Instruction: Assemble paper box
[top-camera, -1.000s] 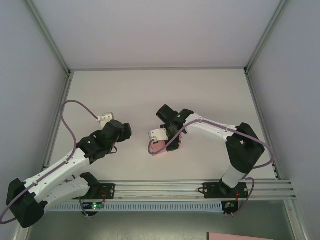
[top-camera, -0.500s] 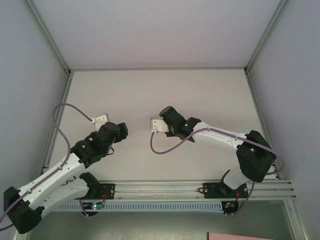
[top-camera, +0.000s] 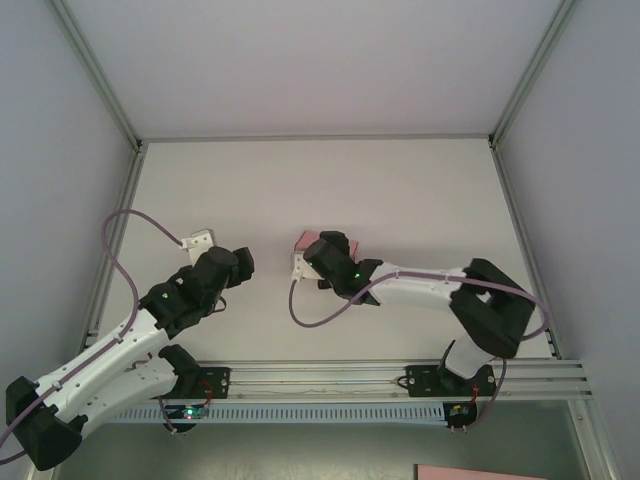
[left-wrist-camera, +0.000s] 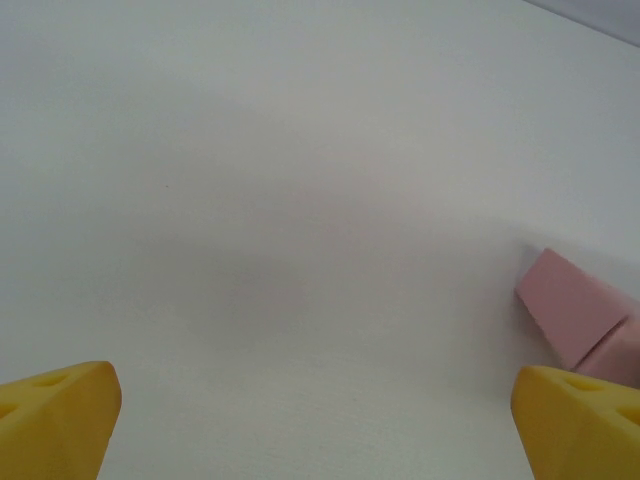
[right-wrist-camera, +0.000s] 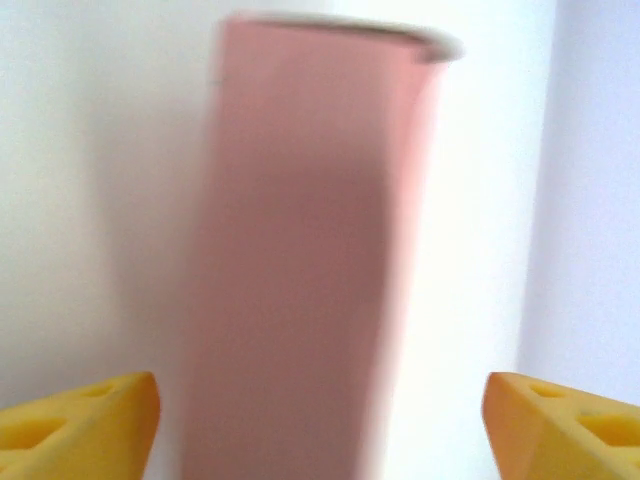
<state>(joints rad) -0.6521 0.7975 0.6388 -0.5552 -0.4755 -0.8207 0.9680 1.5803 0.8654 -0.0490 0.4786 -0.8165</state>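
Box (top-camera: 311, 238) mid-table in top view, pink corner peeking from under right gripper (top-camera: 320, 256); left gripper (top-camera: 238, 263) well apart. Left wrist — yellow fingers (left-wrist-camera: 60, 420) spread wide, empty; box a matte, sharp-edged block at right. Right wrist — jaws wide open, blurred box ahead between them. Risk: a hard clamp would likely crush thin paperboard, or skid it over smooth table (left-wrist-camera: 300, 200).

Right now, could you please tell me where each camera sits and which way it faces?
Top external: fixed above and behind the bases, looking down at the table; both arms, left gripper and right gripper show, paper box at the right one.
Left wrist: on the left arm, facing across the table toward the box; fingertips in the bottom corners.
Right wrist: close on the blurred box; fingertips flank it.
Shared: all three show the box.
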